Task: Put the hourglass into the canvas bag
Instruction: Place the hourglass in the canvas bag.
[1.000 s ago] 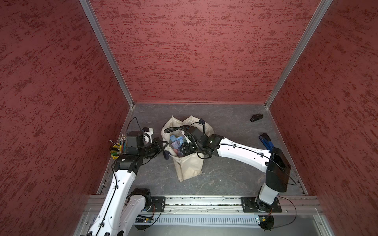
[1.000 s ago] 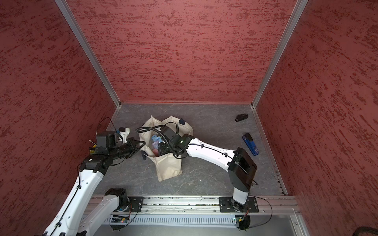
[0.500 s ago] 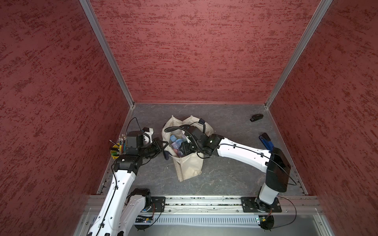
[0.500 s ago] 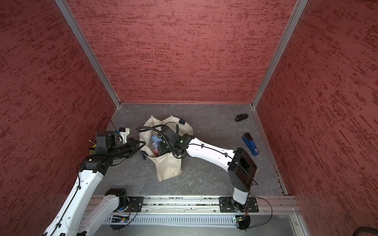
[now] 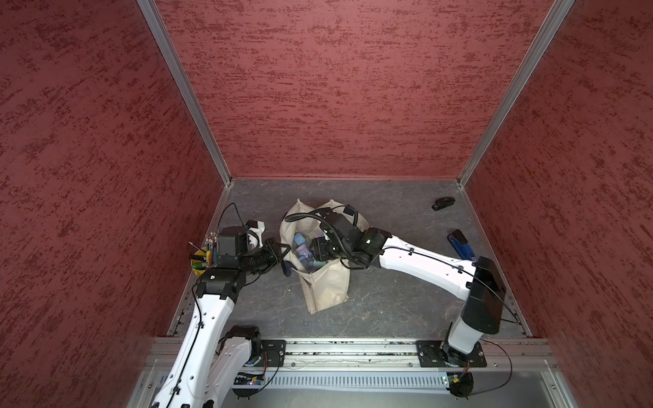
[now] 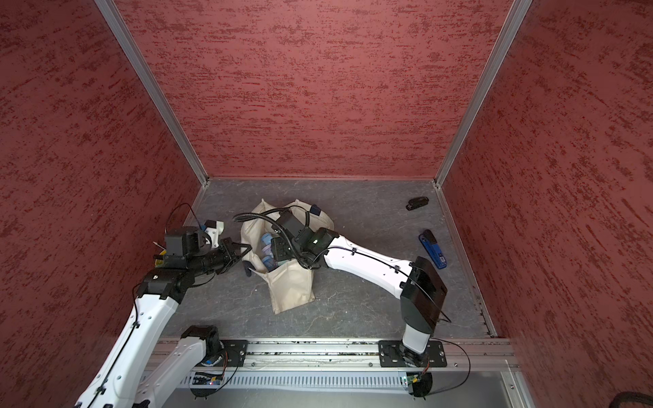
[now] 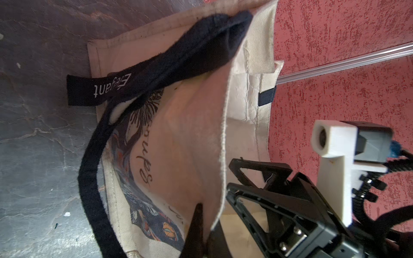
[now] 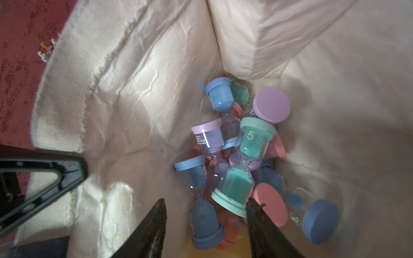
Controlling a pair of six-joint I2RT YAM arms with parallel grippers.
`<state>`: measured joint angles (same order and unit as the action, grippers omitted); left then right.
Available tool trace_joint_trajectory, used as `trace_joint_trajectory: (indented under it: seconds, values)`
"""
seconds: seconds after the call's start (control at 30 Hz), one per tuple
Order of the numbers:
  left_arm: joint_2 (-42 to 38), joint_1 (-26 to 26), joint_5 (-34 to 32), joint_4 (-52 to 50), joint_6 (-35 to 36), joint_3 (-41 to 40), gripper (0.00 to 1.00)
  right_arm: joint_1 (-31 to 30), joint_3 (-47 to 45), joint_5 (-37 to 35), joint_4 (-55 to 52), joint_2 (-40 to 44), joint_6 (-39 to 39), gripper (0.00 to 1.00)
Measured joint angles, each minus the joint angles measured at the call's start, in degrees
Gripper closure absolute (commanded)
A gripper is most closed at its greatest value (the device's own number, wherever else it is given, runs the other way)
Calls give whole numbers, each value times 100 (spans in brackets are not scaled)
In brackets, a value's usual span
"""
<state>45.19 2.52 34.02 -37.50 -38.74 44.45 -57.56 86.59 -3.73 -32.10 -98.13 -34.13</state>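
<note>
**While the Bag Mouth Is Held Open: Contents and End Effector State**

While the left end effector (image 5: pixel 281 253) is clamped on the left rim of the one canvas bag (image 5: pixel 328 289), the right end effector (image 8: pixel 205 200) hangs inside the mouth, jaws partly apart, gripping nothing. One teal hourglass (image 8: pixel 234 185), marked 5, lies on top of the pile in the bag. Around it are at least three blue hourglasses (image 8: pixel 204 223) and two purple hourglasses (image 8: pixel 209 138); the pink hourglasses (image 8: pixel 270 205) overlap too much to count. One black object (image 5: pixel 443 203) and one blue object (image 5: pixel 461 246) lie on the table (image 5: pixel 388 311), far right.
</note>
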Motion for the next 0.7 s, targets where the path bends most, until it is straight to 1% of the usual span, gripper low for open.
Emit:
trace_joint_trajectory:
  seconds: [0.03,0.1,0.13,0.17,0.23,0.3,0.37,0.4,0.43,0.47,0.5,0.53,0.57,0.63,0.67,0.7]
  values:
    - [0,0,0,0,0,0,98,0,0,-118,-24,120,-7,37]
    - [2,-2,0,0,4,0,85,0,0,-396,-39,402,-37,35]
    - [2,-2,0,4,31,0,77,0,-4,-575,-31,584,-57,32]
    - [2,-2,7,13,37,0,71,0,-20,-763,-13,782,-94,28]
    - [-4,-2,17,28,37,0,63,0,-166,-1167,111,1263,-160,24]
    - [-11,-7,17,33,57,0,53,0,-476,-1615,267,1838,-258,19]
    - [-20,-7,7,26,70,2,44,2,-850,-2105,417,2411,-385,18]
    - [-20,-7,-4,24,92,7,41,7,-1043,-2302,518,2649,-417,16]
    - [-22,-7,-33,-2,114,24,37,9,-1281,-2522,649,2900,-446,5]
    - [-22,-9,-59,-26,129,48,33,11,-1521,-2704,782,3119,-446,1]
    - [-24,-11,-127,-92,177,109,30,15,-1825,-2916,951,3366,-400,1]
    - [-24,-15,-190,-146,229,184,11,20,-2190,-3119,1147,3639,-374,1]
    - [-26,-22,-256,-195,289,269,0,39,-2474,-3254,1257,3858,-356,1]
    - [-35,-37,-461,-310,413,507,0,247,-2951,-3399,1279,4269,-433,2]
    - [-39,-39,-603,-374,501,625,0,455,-3067,-3399,1226,4391,-496,2]
    - [-46,-42,-782,-437,614,754,0,837,-3126,-3314,1185,4457,-549,2]
